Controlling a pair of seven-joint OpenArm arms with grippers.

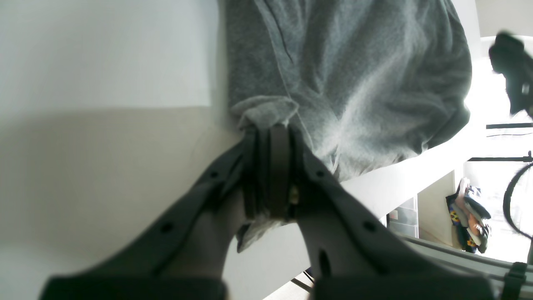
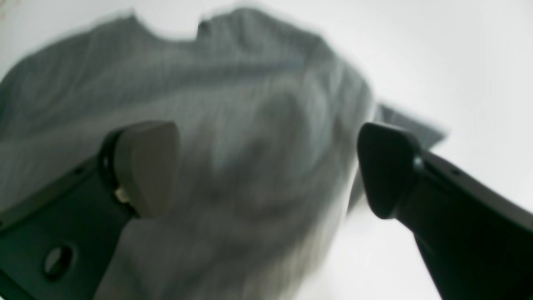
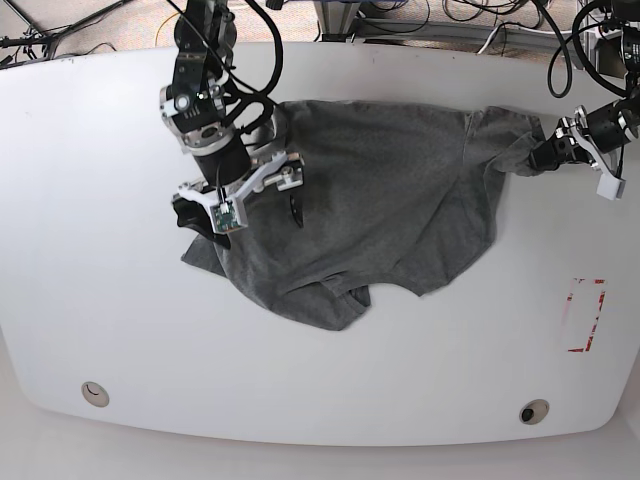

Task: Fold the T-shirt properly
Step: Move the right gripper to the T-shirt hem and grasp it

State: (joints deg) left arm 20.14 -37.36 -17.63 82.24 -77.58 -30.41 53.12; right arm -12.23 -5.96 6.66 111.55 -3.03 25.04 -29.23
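T-shirt cloth lies crumpled across the middle of the white desk, dark heather grey, spread wide but wrinkled, with its lower edge bunched into a rumpled fold toward the front of the desk. One end of it stretches out toward the desk's far side edge, where my left claw has it. In my left wrist view that left claw is clamped tight on a small wad of the grey fabric, the two dark fingers pressed together with cloth poking out past their tips and a little scrap showing below them. The rest of the shirt runs away from that pinch over the desk, which drops off just beside it.

My right claw hangs over the other end of the shirt. In my right wrist view its jaws stand wide apart, one pad pale and one dark, with nothing between them but the blurred grey cloth lying underneath. I cannot tell whether the tips touch the fabric.

A red-outlined rectangle is marked on the desk, well apart from the shirt, near my left arm's side.
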